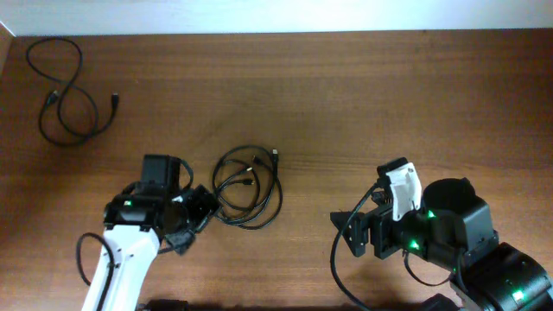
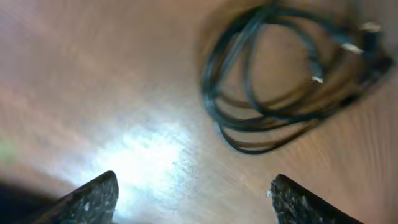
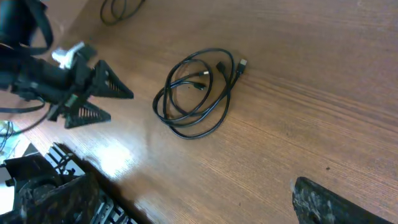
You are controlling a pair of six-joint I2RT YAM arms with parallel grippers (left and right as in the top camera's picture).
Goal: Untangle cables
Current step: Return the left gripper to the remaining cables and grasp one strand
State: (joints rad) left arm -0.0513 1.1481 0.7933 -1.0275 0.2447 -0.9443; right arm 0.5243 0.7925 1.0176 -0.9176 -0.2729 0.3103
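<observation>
A bundle of thin black cables (image 1: 248, 186) lies loosely coiled on the wooden table, with small plugs at its top right. It also shows in the left wrist view (image 2: 280, 81) and the right wrist view (image 3: 196, 93). One more thin black cable (image 1: 65, 95) lies apart at the far left corner, and its edge shows in the right wrist view (image 3: 118, 9). My left gripper (image 1: 206, 216) is open and empty just left of the bundle, its fingers (image 2: 193, 199) spread over bare wood. My right gripper (image 1: 352, 233) is open and empty, well to the right of the bundle.
The table's far edge meets a white wall (image 1: 276, 13). The left arm (image 3: 68, 87) shows in the right wrist view beside the bundle. Dark robot base hardware (image 3: 50, 193) sits at the table's near edge.
</observation>
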